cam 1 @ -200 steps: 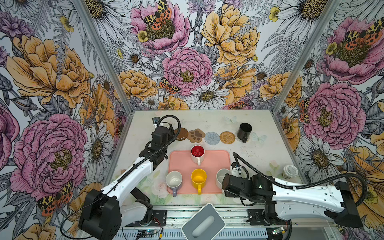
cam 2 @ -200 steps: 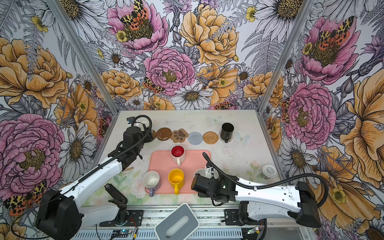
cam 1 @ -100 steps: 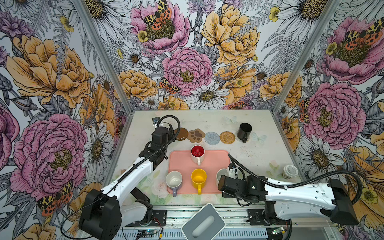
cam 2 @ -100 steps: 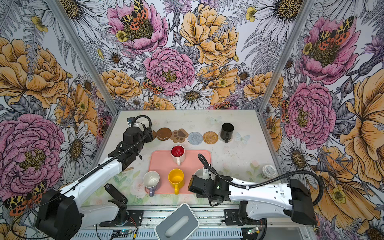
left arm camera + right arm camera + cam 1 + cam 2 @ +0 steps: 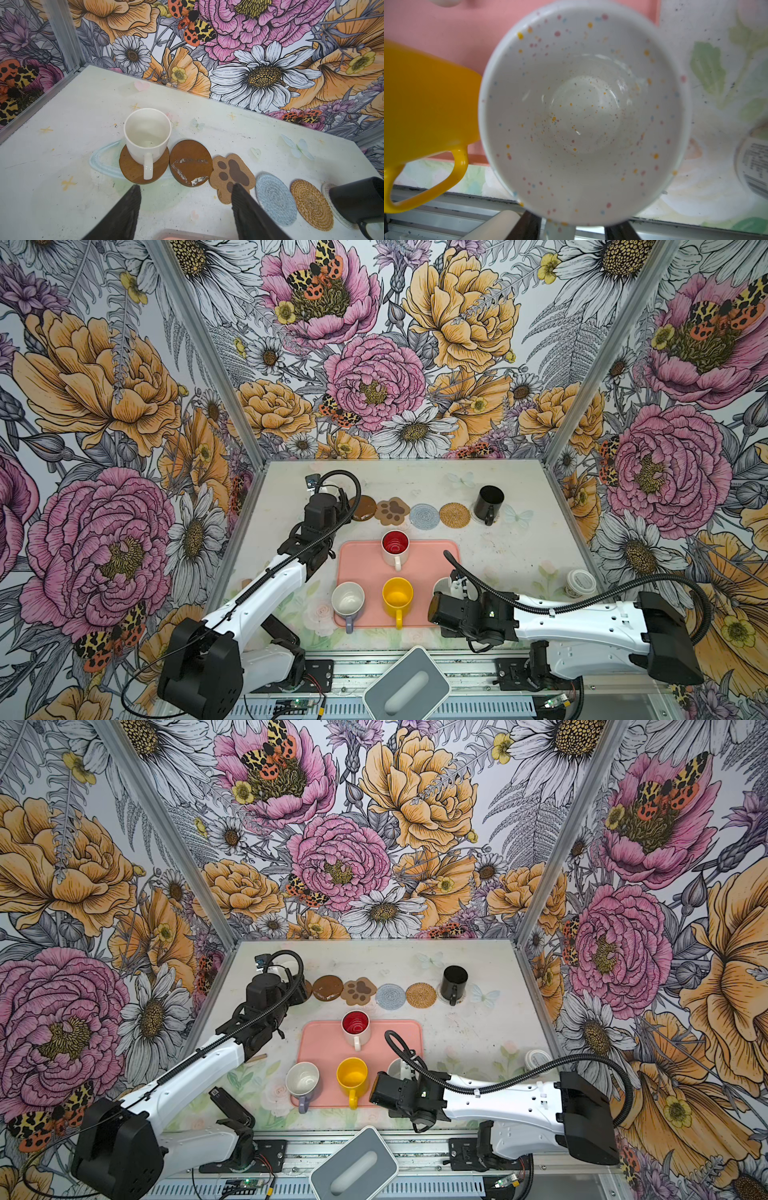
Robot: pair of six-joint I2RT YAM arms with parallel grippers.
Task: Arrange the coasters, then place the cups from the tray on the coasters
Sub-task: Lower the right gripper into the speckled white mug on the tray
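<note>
arms extended: right pincer (image 5: pixel 572 223) open astride speckled cup (image 5: pixel 581 114) handle, left pincer (image 5: pixel 185 187) open near white cup (image 5: pixel 147 137).

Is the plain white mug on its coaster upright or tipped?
Upright: the left wrist view shows the plain white mug mouth-up, base on a brown disc coaster.

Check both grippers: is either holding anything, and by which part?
Nothing is held. The left gripper is open and empty; the right gripper straddles the handle of the speckled mug, gaps showing.
</note>
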